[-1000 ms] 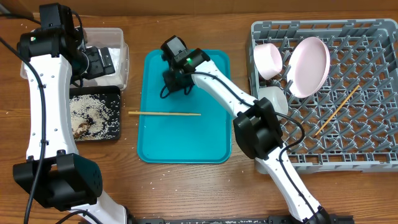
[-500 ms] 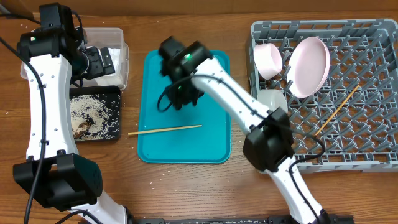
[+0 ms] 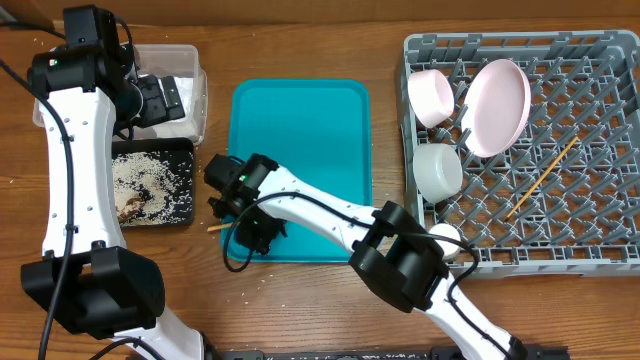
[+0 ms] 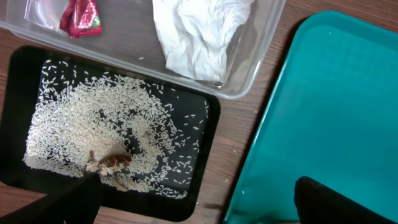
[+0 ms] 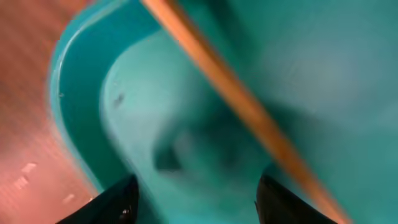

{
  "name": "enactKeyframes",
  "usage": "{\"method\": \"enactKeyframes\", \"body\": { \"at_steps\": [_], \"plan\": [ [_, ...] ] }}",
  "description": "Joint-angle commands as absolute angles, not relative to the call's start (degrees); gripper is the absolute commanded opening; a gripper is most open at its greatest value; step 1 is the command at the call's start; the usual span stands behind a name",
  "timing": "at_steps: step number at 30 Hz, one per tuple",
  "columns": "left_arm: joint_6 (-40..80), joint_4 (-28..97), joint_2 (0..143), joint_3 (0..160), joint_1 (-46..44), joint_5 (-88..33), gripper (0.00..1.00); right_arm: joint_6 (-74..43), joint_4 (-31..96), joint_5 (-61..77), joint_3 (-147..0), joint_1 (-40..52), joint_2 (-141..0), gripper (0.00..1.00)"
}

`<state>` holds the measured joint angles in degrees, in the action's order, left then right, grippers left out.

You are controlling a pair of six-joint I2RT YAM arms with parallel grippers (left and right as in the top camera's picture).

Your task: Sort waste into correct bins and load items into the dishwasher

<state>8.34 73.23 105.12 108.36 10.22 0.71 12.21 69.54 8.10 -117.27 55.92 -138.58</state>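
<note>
Lying across the lower-left corner of the teal tray [image 3: 300,130], tip past its rim, 1 chopstick [image 5: 236,106] passes just outside the wide-spread, unclosed jaws of the right gripper [image 5: 199,199]. The left gripper [image 4: 205,205] hangs spread and empty above the black tray [image 4: 208,134] of rice [image 4: 93,124].

1. Two chopsticks are showing: one chopstick [image 5: 236,106] is lying just outside the right gripper's [image 5: 198,200] spread fingers, and a second chopstick [image 3: 541,177] is lying far from it in the single dish rack [image 3: 600,222].
2. Two bowls are sitting there: a pink bowl [image 3: 432,97] and a white bowl [image 3: 438,172].
3. One pink plate [image 3: 498,93] is standing beside them.
4. One teal tray [image 3: 300,110] is lying under the right gripper.
5. Two bins are lying below the left gripper [image 4: 205,205]: a clear tub [image 4: 261,53] and a black tray [image 4: 208,124].
6. One red wrapper [image 4: 79,15] and one white tissue [image 4: 199,37] are lying in the tub.
</note>
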Motion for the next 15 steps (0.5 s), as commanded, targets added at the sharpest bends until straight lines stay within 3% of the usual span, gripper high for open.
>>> {"method": "enactKeyframes", "body": {
  "at_steps": [1, 15],
  "plan": [
    [7.05, 73.23, 104.99, 108.38, 10.11, 1.04, 1.0, 15.42, 68.18, 5.54, -115.55, 54.87, -138.39, 0.63],
    [7.05, 73.23, 104.99, 108.38, 10.11, 1.04, 1.0, 13.74, 70.26, 2.2, -120.51, 53.91, -134.85, 0.63]
  ]
}}
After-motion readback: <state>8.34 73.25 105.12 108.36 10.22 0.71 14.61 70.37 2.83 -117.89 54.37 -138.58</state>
